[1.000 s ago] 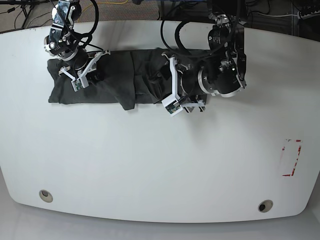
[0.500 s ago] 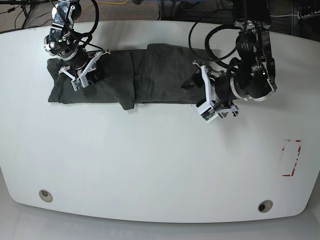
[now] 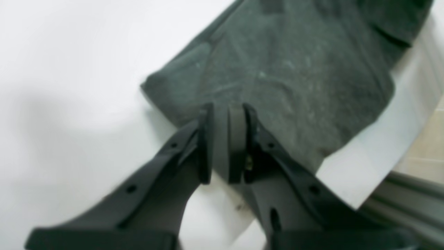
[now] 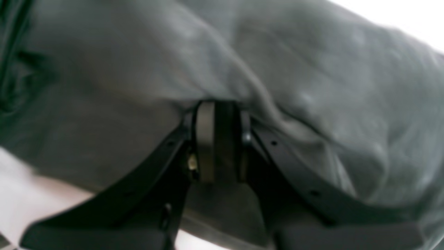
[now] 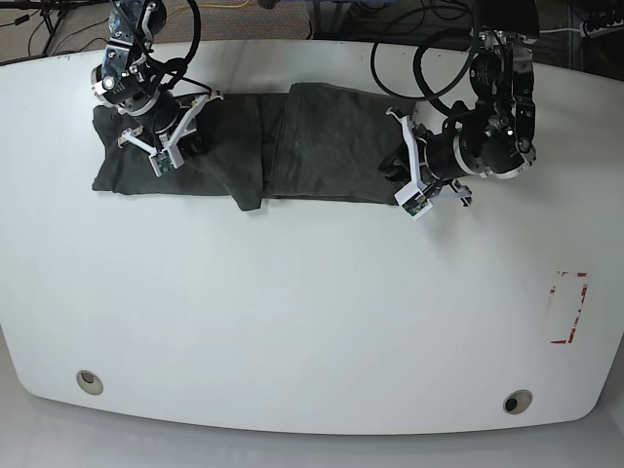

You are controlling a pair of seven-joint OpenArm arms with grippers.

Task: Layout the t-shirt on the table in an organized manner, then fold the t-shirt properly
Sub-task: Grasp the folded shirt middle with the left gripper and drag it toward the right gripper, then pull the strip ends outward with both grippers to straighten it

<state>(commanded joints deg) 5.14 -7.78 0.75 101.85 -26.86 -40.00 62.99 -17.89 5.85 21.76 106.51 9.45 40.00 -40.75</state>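
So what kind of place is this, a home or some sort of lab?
Most likely a robotics lab or test bench: two arms work a t-shirt on a bare white table with a red-outlined mark, and loose cables lie on the floor behind.

Left gripper (image 3: 223, 146) low and angled forward, jaws nearly together, pads (image 3: 237, 139) parted by a thin slit with nothing between them. Left arm (image 5: 492, 107) bent down from the far edge, wrist turned inward. Right gripper (image 4: 218, 139) apparently clamped on a fold of the t-shirt (image 4: 295, 80), though blur hides the pinch itself. Right arm (image 5: 127, 58) reaching down, wrist tilted.
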